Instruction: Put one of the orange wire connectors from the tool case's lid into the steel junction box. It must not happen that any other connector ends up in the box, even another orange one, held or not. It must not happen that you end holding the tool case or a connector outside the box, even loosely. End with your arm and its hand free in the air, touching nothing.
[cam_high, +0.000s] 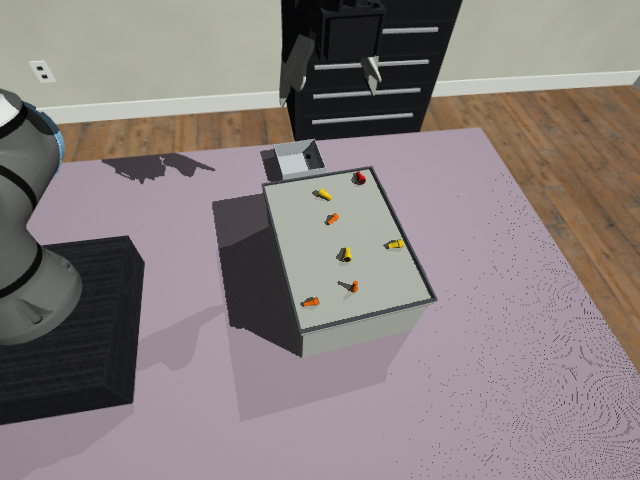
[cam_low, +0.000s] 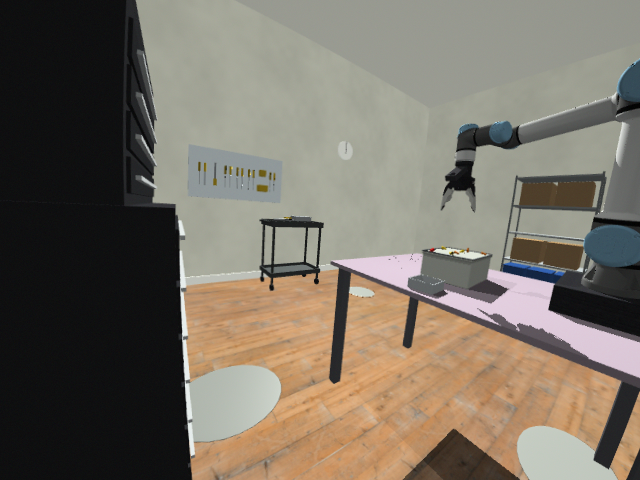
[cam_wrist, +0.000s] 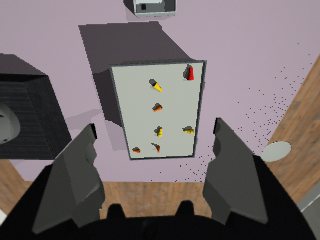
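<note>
The grey tool case (cam_high: 361, 330) (cam_low: 454, 269) (cam_wrist: 132, 100) stands on the pink table, its flat lid (cam_high: 305, 248) facing up. Three orange wire connectors lie on the lid: one toward the back (cam_high: 332, 219) (cam_wrist: 157, 107), one at the front middle (cam_high: 354, 286) (cam_wrist: 156, 147), one at the front left (cam_high: 311, 302) (cam_wrist: 136, 149). The steel junction box (cam_high: 292, 164) (cam_low: 425, 283) (cam_wrist: 155, 6) sits open and empty just behind the case. My gripper (cam_high: 328, 93) (cam_low: 458, 206) (cam_wrist: 155, 121) hangs high above the case, fingers wide apart with nothing between them.
Three yellow connectors (cam_high: 324, 194) (cam_high: 346, 254) (cam_high: 396, 243) and a red one (cam_high: 360, 178) also lie on the lid. The arm's black base block (cam_high: 77, 320) stands at the table's left. A black drawer cabinet (cam_high: 361, 108) stands behind the table.
</note>
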